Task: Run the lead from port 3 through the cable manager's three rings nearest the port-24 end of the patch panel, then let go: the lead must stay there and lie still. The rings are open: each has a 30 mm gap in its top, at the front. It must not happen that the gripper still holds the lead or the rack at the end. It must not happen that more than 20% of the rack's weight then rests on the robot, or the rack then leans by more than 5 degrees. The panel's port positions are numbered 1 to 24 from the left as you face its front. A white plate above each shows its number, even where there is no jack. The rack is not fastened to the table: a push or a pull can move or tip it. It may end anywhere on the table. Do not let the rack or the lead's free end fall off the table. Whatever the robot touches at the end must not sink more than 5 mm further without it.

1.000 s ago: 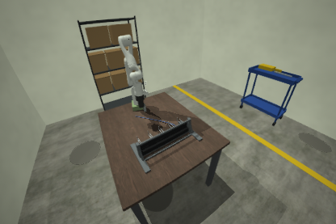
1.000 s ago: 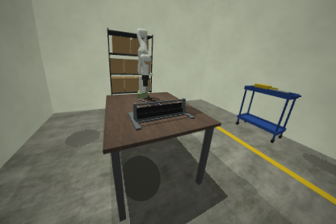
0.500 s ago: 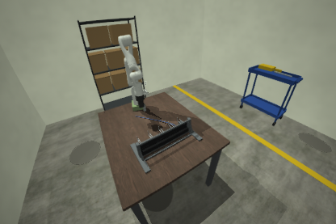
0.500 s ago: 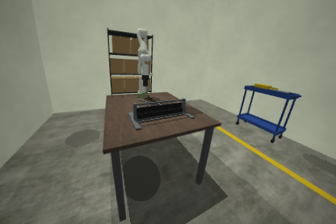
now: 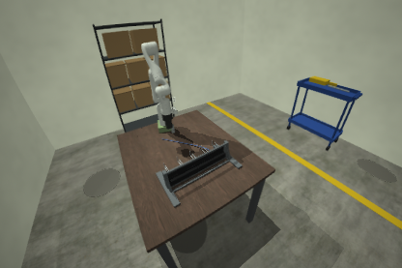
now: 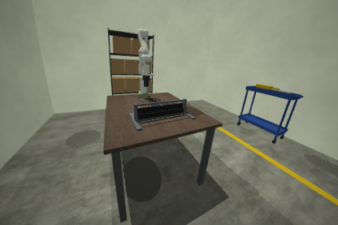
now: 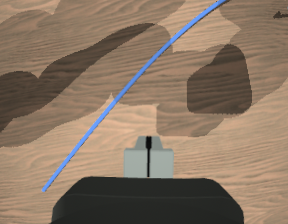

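Observation:
The blue lead (image 7: 115,101) (image 5: 178,141) lies on the table in a gentle curve. Its free end is at the lower left of the wrist view; the other way it leaves that view at the top and runs toward the rack in the top view. My gripper (image 7: 148,150) (image 5: 172,131) is shut with nothing between its fingers, above the table and beside the lead, not touching it. The rack (image 5: 174,197) (image 6: 138,126) stands upright on its feet. Pale rings line its side toward the arm; the lead is not seen in them. Port numbers are not readable.
The table (image 5: 145,218) (image 6: 118,140) carries the rack near its middle, with edges on all sides. The arm's base stands at the table's far end. A shelf with boxes (image 5: 117,44) is behind the arm, and a blue cart (image 5: 316,128) stands apart at the right.

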{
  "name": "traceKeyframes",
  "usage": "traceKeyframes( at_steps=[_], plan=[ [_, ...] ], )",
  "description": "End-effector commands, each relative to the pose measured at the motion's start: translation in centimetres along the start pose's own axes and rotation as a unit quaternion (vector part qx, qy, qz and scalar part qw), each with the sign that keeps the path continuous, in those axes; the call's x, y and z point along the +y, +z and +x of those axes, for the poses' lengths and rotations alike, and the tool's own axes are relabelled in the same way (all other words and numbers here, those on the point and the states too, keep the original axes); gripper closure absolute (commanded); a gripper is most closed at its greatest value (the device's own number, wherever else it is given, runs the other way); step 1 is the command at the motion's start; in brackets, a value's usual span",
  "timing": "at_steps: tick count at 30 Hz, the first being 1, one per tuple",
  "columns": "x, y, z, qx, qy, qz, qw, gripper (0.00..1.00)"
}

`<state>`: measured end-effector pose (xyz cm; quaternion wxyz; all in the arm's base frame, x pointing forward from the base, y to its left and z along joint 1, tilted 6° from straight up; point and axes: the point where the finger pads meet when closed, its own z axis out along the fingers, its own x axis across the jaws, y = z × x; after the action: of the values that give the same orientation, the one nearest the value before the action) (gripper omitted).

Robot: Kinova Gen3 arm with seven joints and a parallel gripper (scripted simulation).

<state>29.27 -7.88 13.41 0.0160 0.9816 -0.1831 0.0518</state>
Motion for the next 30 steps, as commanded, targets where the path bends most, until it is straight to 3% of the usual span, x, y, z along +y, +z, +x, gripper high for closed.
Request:
traceKeyframes(
  at_steps=[1, 10, 18, 26, 30],
  plan=[
    [0.0, -0.1, 0.0, 0.003, -0.004, -0.001, 1.0, 1.0],
    [-0.1, -0.1, -0.2, 0.003, -0.027, -0.001, 1.0, 1.0],
    [-0.5, 0.0, -0.7, 0.002, -0.099, -0.001, 0.995, 1.0],
    [-0.9, 0.0, -1.4, 0.001, -0.175, -0.001, 0.984, 1.0],
    [-1.2, 0.1, -2.0, 0.0, -0.239, -0.001, 0.971, 1.0]
  ],
)
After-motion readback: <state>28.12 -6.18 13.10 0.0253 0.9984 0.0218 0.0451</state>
